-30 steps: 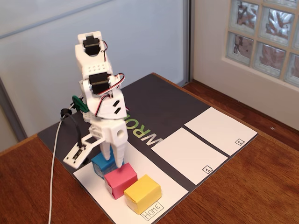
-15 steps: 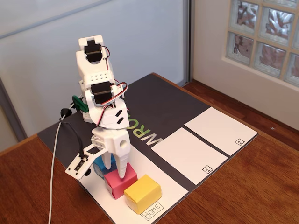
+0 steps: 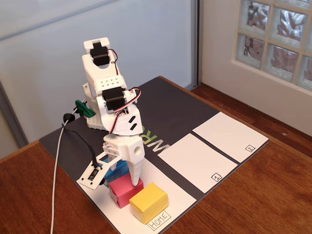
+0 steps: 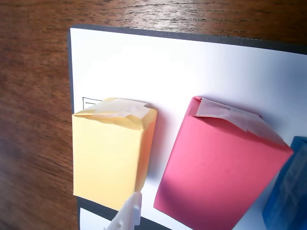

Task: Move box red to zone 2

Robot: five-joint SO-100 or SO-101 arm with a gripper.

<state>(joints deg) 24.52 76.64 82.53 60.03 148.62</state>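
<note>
The red box (image 3: pixel 124 191) stands on the white home zone between a yellow box (image 3: pixel 148 201) and a blue box (image 3: pixel 116 170). My gripper (image 3: pixel 128 179) hangs right over the red box, low, with its jaws apart. In the wrist view one white fingertip (image 4: pixel 131 212) shows in the gap between the yellow box (image 4: pixel 110 153) and the red box (image 4: pixel 220 177); the other finger is out of view. The blue box (image 4: pixel 288 196) sits at the right edge. Zone 2 (image 3: pixel 229 134) is the far white rectangle on the right, with nothing on it.
Zone 1 (image 3: pixel 197 161) is a white rectangle between home and zone 2. The dark mat (image 3: pixel 165 105) lies on a wooden table (image 3: pixel 263 195). The arm base (image 3: pixel 100 112) stands at the mat's back left, with a white cable (image 3: pixel 57 161) beside it.
</note>
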